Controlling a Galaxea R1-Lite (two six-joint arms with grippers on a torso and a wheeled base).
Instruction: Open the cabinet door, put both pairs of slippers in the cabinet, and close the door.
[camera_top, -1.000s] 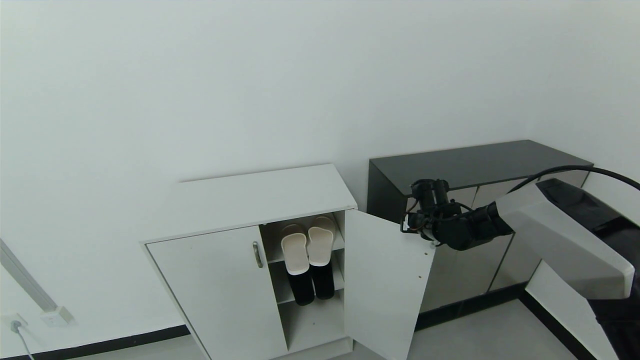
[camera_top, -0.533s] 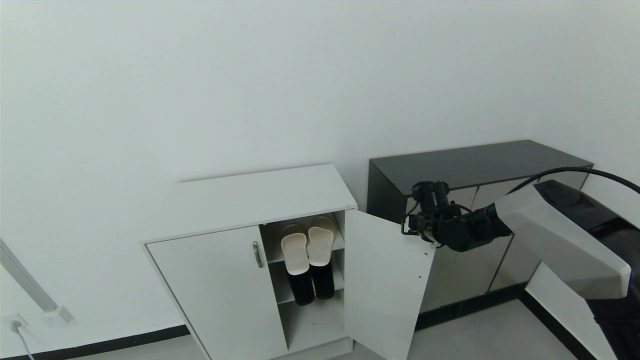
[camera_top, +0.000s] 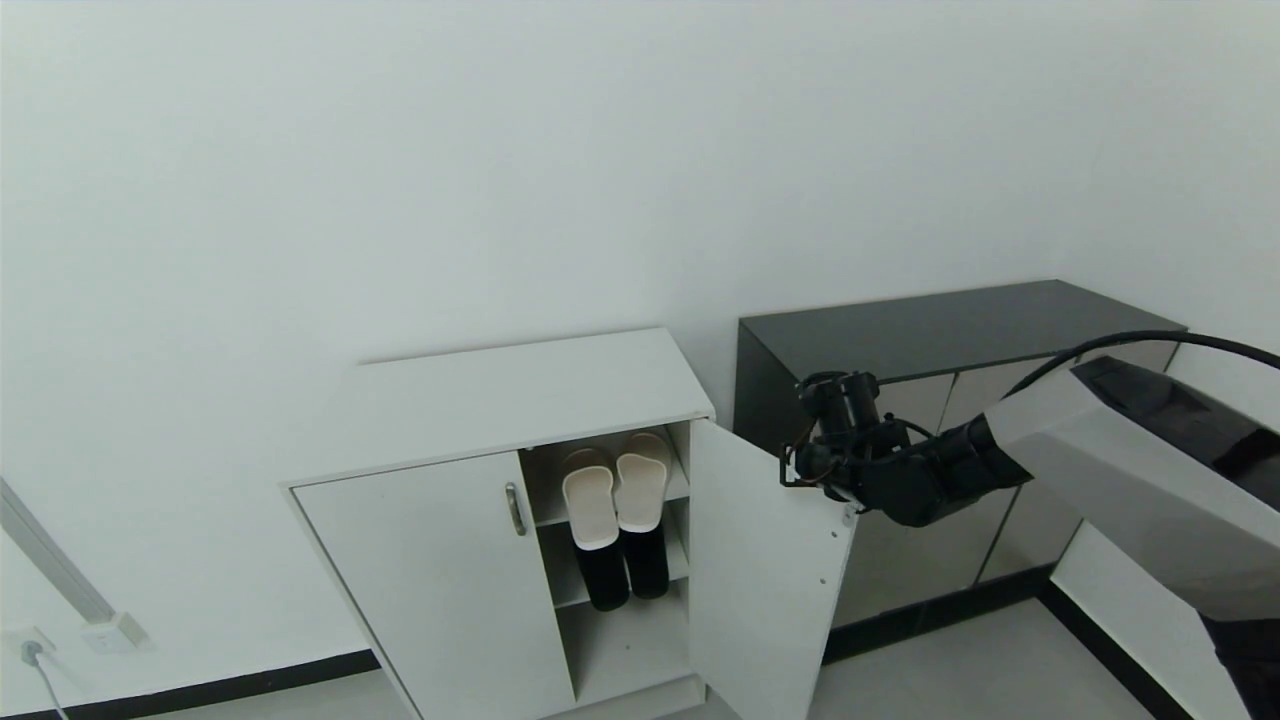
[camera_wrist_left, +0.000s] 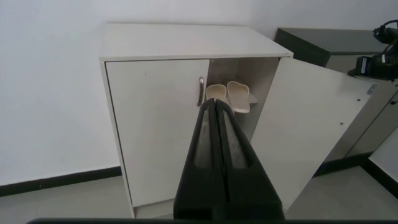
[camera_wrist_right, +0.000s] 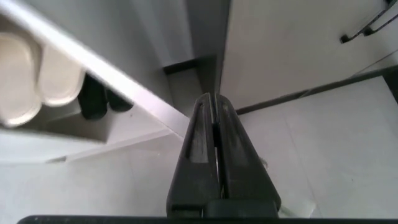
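Observation:
The white cabinet (camera_top: 520, 400) has its right door (camera_top: 765, 570) swung partly open. Inside, a cream pair of slippers (camera_top: 615, 495) leans on the upper shelf, above a black pair (camera_top: 625, 570) on the shelf below. My right gripper (camera_top: 792, 470) is shut and empty, and rests against the top outer corner of the open door. In the right wrist view its fingers (camera_wrist_right: 205, 124) are pressed together, beyond them the door's edge (camera_wrist_right: 118, 81), the cream slippers (camera_wrist_right: 31, 74) and the black pair (camera_wrist_right: 102, 99). My left gripper (camera_wrist_left: 216, 107) is shut and empty, held back in front of the cabinet (camera_wrist_left: 186, 40).
The cabinet's left door (camera_top: 430, 580) is closed, with a metal handle (camera_top: 514, 508). A dark low cabinet (camera_top: 950, 325) stands against the wall just right of the open door. A wall socket (camera_top: 30, 645) sits low at the far left. Bare floor lies in front.
My right gripper has moved left against the door, and the door's free edge has swung a little towards the cabinet. The slippers have not moved.

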